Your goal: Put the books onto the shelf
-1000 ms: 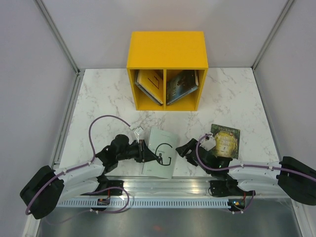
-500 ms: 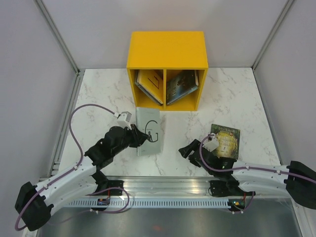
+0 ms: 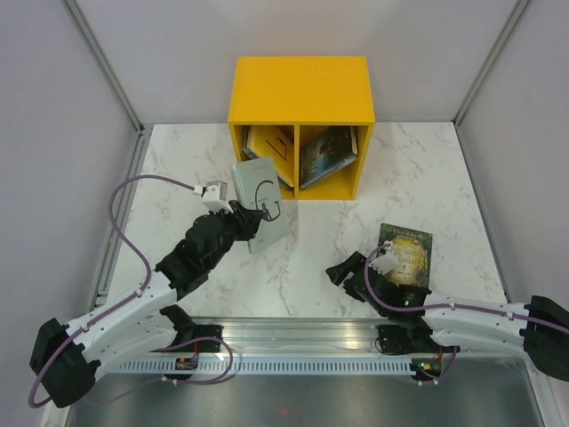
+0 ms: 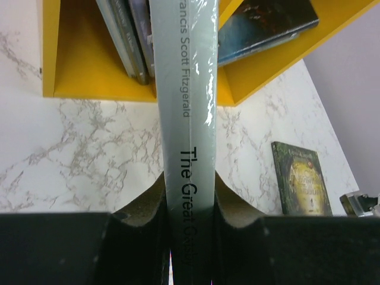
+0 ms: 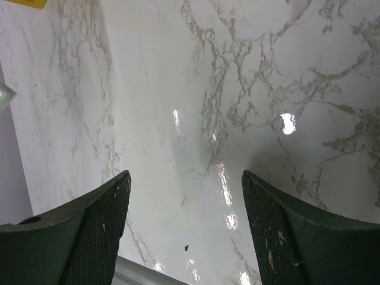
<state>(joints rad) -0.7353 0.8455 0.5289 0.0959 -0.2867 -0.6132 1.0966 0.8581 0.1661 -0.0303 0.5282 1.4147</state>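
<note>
On my left, the left gripper (image 3: 252,213) is clamped on the pale blue book (image 3: 260,206). Its two foam pads (image 4: 147,205) press against either cover, and the grey spine faces the wrist camera. I have that book up off the table (image 3: 427,169), tilted, right at the front of the shelf (image 3: 302,89). It lines up with the shelf's left compartment, close to the divider. I can't tell whether its far edge has crossed the opening. Inside the shelf, leaning books (image 3: 267,149) rest in the left compartment and a dark book (image 3: 327,156) leans in the right one. Out in front of the shelf and to its right, well apart from it, the right gripper (image 3: 345,270) hangs low over bare marble with its jaws spread wide and nothing between them. Just beside it, further right of the shelf, the green book (image 3: 406,253) lies flat on the table.
</note>
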